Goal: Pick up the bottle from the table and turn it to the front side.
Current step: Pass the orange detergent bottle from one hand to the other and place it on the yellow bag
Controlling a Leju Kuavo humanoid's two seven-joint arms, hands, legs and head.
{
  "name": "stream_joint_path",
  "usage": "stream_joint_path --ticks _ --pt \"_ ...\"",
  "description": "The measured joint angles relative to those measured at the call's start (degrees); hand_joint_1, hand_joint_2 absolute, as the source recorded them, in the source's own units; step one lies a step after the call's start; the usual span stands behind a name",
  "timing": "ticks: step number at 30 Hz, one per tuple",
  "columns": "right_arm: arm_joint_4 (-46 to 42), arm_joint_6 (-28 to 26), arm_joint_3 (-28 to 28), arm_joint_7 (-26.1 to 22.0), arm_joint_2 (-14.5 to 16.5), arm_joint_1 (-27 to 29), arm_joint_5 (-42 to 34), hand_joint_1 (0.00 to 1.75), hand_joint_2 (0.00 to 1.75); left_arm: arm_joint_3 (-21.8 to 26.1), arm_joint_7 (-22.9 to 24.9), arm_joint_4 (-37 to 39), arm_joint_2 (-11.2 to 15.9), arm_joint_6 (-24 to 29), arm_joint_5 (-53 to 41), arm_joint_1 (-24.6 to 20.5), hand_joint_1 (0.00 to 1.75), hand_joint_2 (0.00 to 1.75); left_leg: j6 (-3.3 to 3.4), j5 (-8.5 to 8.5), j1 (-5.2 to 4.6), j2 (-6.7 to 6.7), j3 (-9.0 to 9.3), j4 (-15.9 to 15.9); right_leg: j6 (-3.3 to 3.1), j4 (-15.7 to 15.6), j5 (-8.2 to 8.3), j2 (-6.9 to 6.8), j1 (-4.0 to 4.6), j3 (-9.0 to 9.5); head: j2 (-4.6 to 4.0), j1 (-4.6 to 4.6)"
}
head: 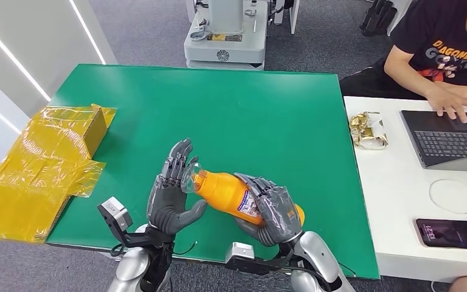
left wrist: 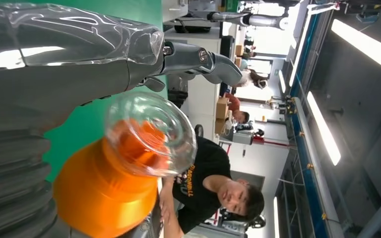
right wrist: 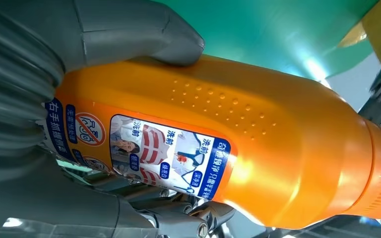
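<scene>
Orange bottle held off the green table, lying roughly on its side near the front edge, gripped around the lower body by the right hand, fingers wrapped over the label and thumb pressed on the near side as the right wrist view shows. Clear cap pointing toward the left hand, which stands just beside the cap with fingers spread apart and upright, holding nothing; contact with the cap cannot be told. Likely risks: smooth plastic slipping in the one-handed grip while being turned, since the hold sits toward the base and the cap end hangs free; a nudge from the left fingers could lever the bottle out, dropping it onto the table or rolling it off the near edge. Also possible: stopping the turn with the label hidden under the right fingers, leaving the front side hard to judge. Green table flat and matte, with a yellow-wrapped cardboard box at its left end. Beside it on the right a white desk with a laptop, phone, cable and a gold wrapper; a person in a black shirt typing. Grey carpet and a machine base beyond.
</scene>
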Motion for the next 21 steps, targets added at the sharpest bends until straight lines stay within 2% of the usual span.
stream_joint_path --ticks 10,17,21 --pt "2.4 0.6 0.0 -2.9 0.8 -1.1 -0.4 1.75 1.75 0.1 0.1 1.1 0.2 -1.1 0.2 -1.0 0.00 1.75 0.00 0.00 0.00 0.01 -0.01 0.0 0.00 0.0 0.00 0.01 0.00 0.00 0.00 0.00" --pt "5.8 -3.4 0.0 -7.7 2.7 -4.2 -2.5 1.75 1.75 0.2 0.3 1.8 0.3 -2.3 0.8 -1.9 0.00 1.75 0.00 0.01 0.00 0.01 0.01 0.0 -0.01 0.0 0.01 0.01 0.00 0.00 0.00 -0.01" --pt "7.1 -4.4 0.0 -8.5 3.6 -5.2 -2.9 1.75 1.75 0.3 0.3 2.0 0.3 -2.5 1.0 -2.4 0.00 1.75 0.00 0.01 0.00 0.00 0.00 0.0 -0.01 0.0 0.01 0.00 0.00 0.00 0.00 -0.01"
